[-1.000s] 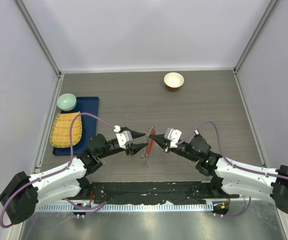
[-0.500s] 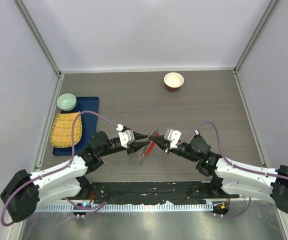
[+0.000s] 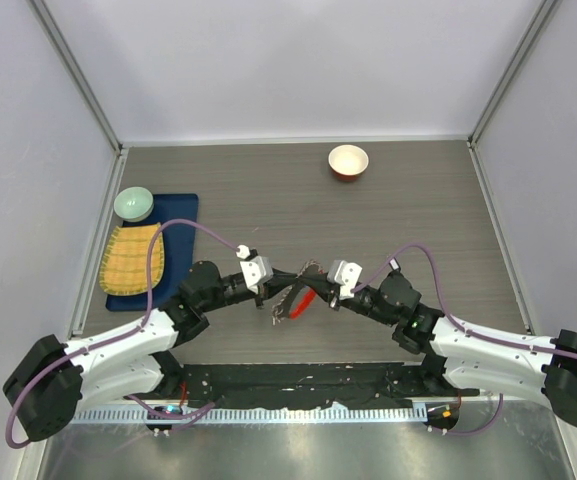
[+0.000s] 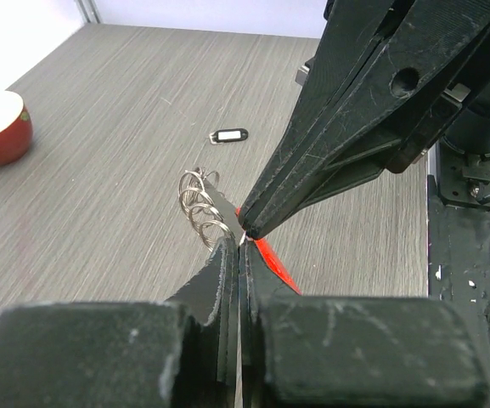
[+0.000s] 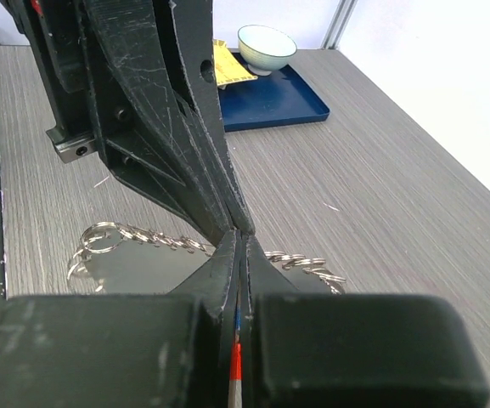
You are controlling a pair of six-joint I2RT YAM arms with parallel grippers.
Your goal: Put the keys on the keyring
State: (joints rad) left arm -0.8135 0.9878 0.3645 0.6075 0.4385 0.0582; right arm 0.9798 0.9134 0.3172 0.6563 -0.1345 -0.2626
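Note:
The keyring [image 3: 306, 298] is lifted between my two grippers: a red bar with a flat grey piece edged with silvery wire rings [image 3: 286, 306]. My left gripper [image 3: 301, 270] is shut, its tips pinching a thin silvery bit of the loop [image 4: 245, 240], with rings [image 4: 198, 202] bunched beside its left finger. My right gripper [image 3: 315, 277] meets it tip to tip and is shut on the keyring's red bar [image 4: 275, 260]. A red and blue sliver [image 5: 236, 353] shows between its jaws. One of the keys, a black-and-white oval one [image 4: 229, 135], lies on the table beyond.
A red-rimmed white bowl [image 3: 348, 161] stands at the back, right of centre. A blue tray [image 3: 183, 215] at the left holds a green bowl [image 3: 134, 204] and a yellow mat [image 3: 134, 257]. Grey walls enclose the table on three sides.
My left gripper shut beside the right gripper's tips. The rings have swung down and to the left. The right arm stayed put.

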